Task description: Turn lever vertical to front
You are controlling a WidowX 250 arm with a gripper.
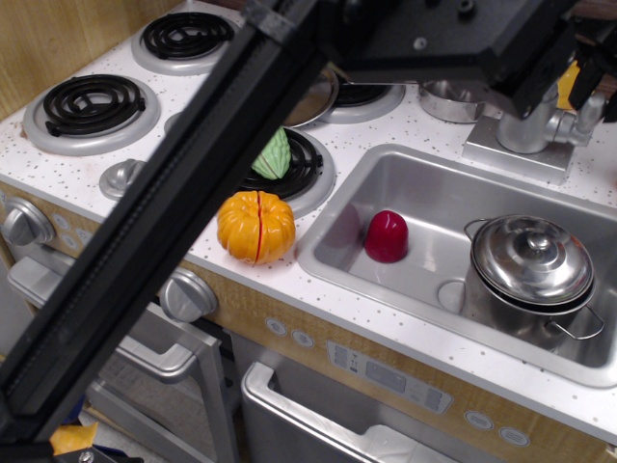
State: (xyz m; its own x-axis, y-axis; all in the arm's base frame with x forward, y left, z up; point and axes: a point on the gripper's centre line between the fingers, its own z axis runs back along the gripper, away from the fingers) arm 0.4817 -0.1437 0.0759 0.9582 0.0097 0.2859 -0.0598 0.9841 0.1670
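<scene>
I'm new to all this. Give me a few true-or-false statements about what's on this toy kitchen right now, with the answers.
1. A red object lies in the sink. True.
2. The pot has no lid. False: a shiny lid covers it.
3. The orange pumpkin sits on the counter left of the sink. True.
4. The pumpkin is inside the sink. False: it is outside, beside it.
5. The faucet stands behind the sink. True.
6. The green vegetable is in the pot. False: it rests on a burner.

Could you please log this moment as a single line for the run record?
phase: at faucet | gripper: beside lever, jaw state unclear | lever: angled up to the right | sink: pot, red item
</scene>
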